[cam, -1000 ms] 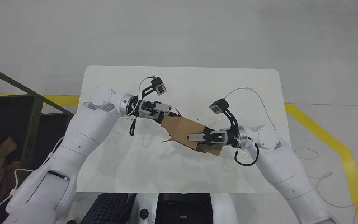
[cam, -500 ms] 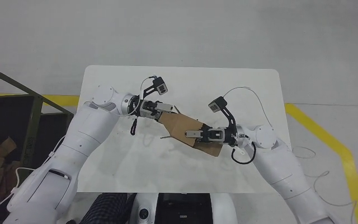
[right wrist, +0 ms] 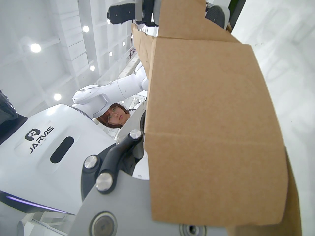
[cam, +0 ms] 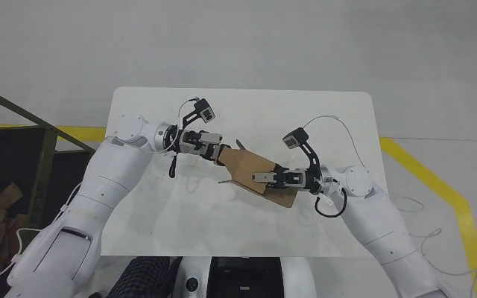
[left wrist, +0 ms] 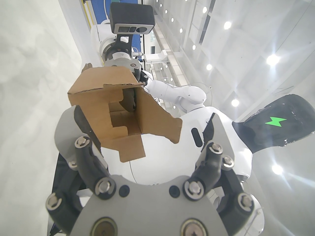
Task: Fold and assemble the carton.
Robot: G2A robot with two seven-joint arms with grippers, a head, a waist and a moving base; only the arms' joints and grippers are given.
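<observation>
A brown carton (cam: pixel 250 165) is held a little above the middle of the white table, its loose flaps pointing toward the left arm. My right gripper (cam: pixel 262 177) is shut on one wall of it; one dark finger (left wrist: pixel 127 98) shows inside the open end. In the right wrist view the carton (right wrist: pixel 209 124) covers the gripper, with one finger (right wrist: pixel 118 148) beside it. My left gripper (cam: pixel 218 151) stands open at the carton's flap end. Its fingers are spread wide, and the carton (left wrist: pixel 103 99) lies close to one of them (left wrist: pixel 82 124).
The white table (cam: pixel 149 216) has bare surface on all sides of the carton. A thin white cable (cam: pixel 335 121) runs from the right arm over the table's far right part. A dark green frame with cardboard scraps (cam: pixel 19 171) stands off the left edge.
The left wrist has turned and drawn back slightly toward the far left. The right gripper and carton have shifted a little to the right.
</observation>
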